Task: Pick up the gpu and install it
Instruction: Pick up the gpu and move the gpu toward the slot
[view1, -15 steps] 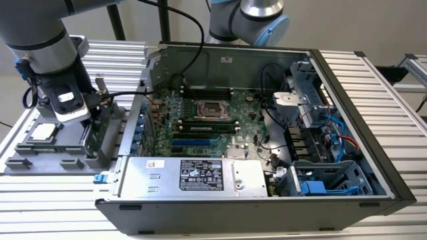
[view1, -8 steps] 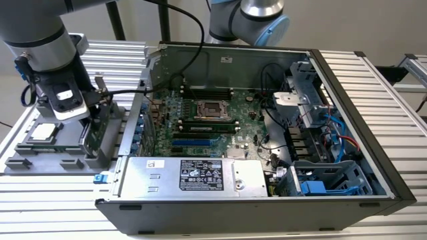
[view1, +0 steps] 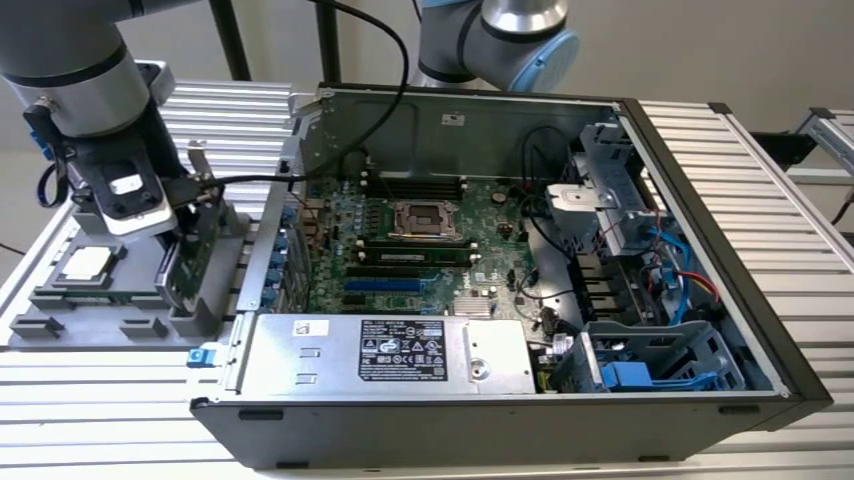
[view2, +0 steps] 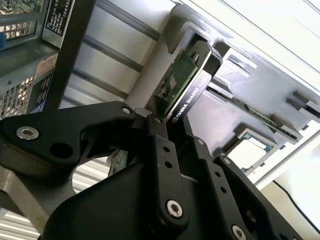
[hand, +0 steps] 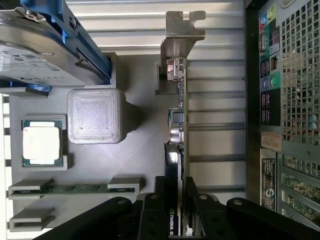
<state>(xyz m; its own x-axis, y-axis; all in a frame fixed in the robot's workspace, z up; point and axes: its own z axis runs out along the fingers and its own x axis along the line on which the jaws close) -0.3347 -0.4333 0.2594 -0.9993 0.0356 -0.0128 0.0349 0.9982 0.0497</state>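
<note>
In the exterior view, the gripper (view1: 187, 212) hangs over the grey parts tray (view1: 80, 322), and the gpu (view1: 203, 250) stands on edge in that tray. In the second wrist view, the black fingers (view2: 159, 145) are clamped on the gpu's edge from both sides. In the first wrist view, the card stands upright in the tray, well apart from the tray's processor chip (hand: 41, 145).

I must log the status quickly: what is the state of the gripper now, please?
Gripper: closed on the gpu, one jaw on each face of it.
</note>
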